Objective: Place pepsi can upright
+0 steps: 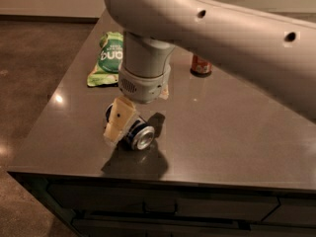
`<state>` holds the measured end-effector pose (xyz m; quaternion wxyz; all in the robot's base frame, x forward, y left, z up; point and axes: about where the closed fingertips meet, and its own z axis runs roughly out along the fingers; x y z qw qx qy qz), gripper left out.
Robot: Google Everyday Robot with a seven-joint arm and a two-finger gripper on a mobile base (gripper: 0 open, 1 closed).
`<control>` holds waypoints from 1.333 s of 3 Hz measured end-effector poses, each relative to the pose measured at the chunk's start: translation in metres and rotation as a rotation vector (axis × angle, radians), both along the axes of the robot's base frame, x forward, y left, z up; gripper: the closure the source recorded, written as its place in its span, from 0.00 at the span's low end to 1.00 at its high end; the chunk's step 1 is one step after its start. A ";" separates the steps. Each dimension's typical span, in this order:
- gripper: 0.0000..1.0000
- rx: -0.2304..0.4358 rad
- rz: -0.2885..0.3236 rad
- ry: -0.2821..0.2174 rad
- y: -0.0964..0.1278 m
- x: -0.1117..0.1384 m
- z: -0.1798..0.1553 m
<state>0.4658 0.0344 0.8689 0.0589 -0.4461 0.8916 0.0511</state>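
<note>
Gripper (129, 126) straddles the toppled pepsi can (141, 137) near the counter's (222, 147) front edge for righting; whether it's clamped, I can't tell.

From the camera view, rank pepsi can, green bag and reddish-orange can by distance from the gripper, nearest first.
The gripper is low, near the table front edge.
1. pepsi can, lying on its side at it.
2. green bag, back left.
3. reddish-orange can, back right.

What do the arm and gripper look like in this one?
The arm is a thick, smooth off-white tube with small dark holes. It ends in a light grey cylindrical wrist with a vented patch. The gripper, down at the lying pepsi can, is blocky and cream-yellow.
</note>
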 end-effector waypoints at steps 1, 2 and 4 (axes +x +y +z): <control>0.00 -0.002 0.009 0.016 0.017 0.004 -0.007; 0.00 -0.015 0.008 0.028 0.027 0.012 -0.015; 0.16 -0.022 0.020 0.037 0.041 0.020 -0.017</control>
